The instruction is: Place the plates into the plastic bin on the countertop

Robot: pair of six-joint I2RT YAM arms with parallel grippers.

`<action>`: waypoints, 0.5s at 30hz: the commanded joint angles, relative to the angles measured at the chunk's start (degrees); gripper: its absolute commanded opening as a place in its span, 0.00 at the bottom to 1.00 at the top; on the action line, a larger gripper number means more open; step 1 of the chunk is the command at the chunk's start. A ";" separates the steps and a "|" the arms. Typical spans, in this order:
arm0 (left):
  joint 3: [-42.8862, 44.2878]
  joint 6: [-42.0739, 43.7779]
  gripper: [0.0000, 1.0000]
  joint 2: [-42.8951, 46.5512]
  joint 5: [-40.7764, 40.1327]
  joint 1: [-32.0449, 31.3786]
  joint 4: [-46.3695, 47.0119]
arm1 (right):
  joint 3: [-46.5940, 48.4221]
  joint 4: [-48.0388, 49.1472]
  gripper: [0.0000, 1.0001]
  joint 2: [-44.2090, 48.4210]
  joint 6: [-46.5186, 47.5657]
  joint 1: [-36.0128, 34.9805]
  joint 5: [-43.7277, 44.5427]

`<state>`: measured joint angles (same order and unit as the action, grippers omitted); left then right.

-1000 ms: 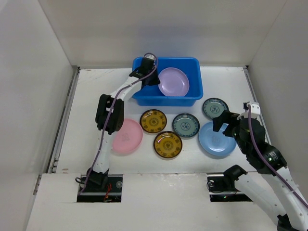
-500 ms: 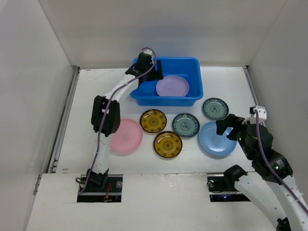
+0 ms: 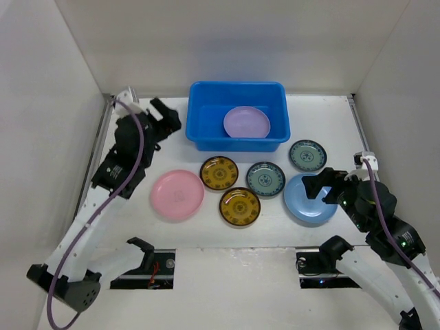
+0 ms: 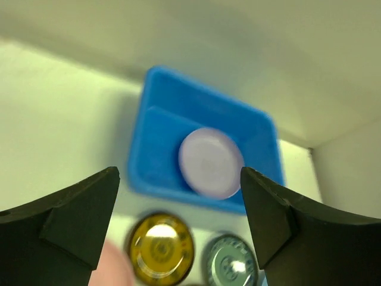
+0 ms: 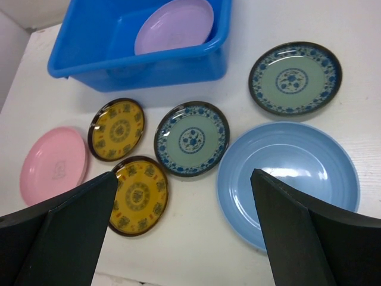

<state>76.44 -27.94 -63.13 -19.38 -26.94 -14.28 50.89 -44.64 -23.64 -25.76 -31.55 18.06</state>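
The blue plastic bin point(image 3: 206, 91) stands at the back of the white countertop point(image 3: 130, 206), and a lavender plate point(image 3: 246, 122) lies flat inside it. In front lie a pink plate point(image 3: 177, 194), two amber plates point(image 3: 219, 172) point(image 3: 240, 206), two teal plates point(image 3: 265, 179) point(image 3: 307, 155) and a light blue plate point(image 3: 308, 205). My left gripper point(image 3: 165, 124) hangs open and empty left of the bin, looking toward the bin point(image 4: 155, 119). My right gripper point(image 3: 319, 188) is open above the light blue plate point(image 5: 286, 179), holding nothing.
White walls close in the back and both sides. A raised strip point(image 3: 93, 172) runs along the left edge of the countertop. Both arm bases sit at the near edge.
My left gripper let go of the lavender plate, which now lies flat in the bin, and the arm drew back out to the left. The right gripper drifted slightly nearer over the light blue plate.
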 commanded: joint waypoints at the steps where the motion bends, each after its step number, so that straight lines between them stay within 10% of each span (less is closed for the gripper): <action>1: -14.01 -12.10 0.80 3.43 -9.71 -0.61 -14.08 | -0.09 0.17 1.00 0.17 -0.52 -1.97 -3.29; 15: -39.71 -59.68 0.68 21.56 -14.73 -3.96 -40.29 | -3.43 1.49 1.00 -2.29 -2.45 -8.83 -5.50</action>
<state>37.06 -76.20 -42.09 -30.59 -31.62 -48.36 47.37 -44.60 -25.19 -27.29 -39.05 13.32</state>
